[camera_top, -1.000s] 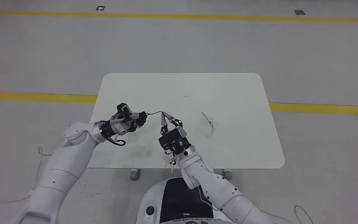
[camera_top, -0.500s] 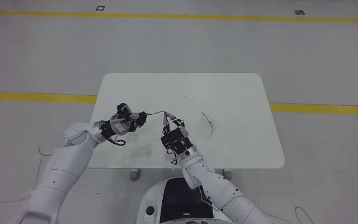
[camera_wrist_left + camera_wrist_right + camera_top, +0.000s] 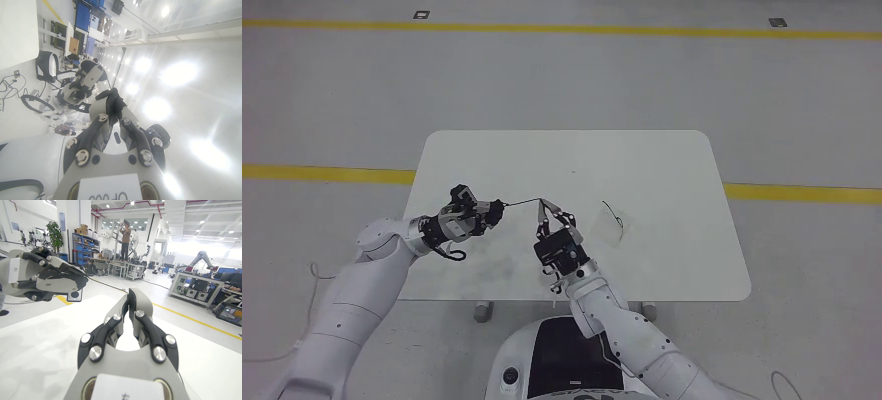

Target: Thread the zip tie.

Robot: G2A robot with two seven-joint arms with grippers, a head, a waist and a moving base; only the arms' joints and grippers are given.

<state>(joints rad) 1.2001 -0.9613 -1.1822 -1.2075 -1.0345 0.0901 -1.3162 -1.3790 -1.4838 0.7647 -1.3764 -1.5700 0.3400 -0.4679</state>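
Over the white counter [image 3: 662, 160], left of centre: left claw [image 3: 494, 208] and right claw [image 3: 545, 208], tips facing, each clamped tight on 1 end of the thin black zip tie [image 3: 522, 200] stretched between them. To the right, 1 loose tie [image 3: 614, 218] flat on the counter.

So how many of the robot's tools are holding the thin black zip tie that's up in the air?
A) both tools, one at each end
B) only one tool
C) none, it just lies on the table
A: the zip tie stretches through the air from the shut left tool to the shut right tool, above the table.
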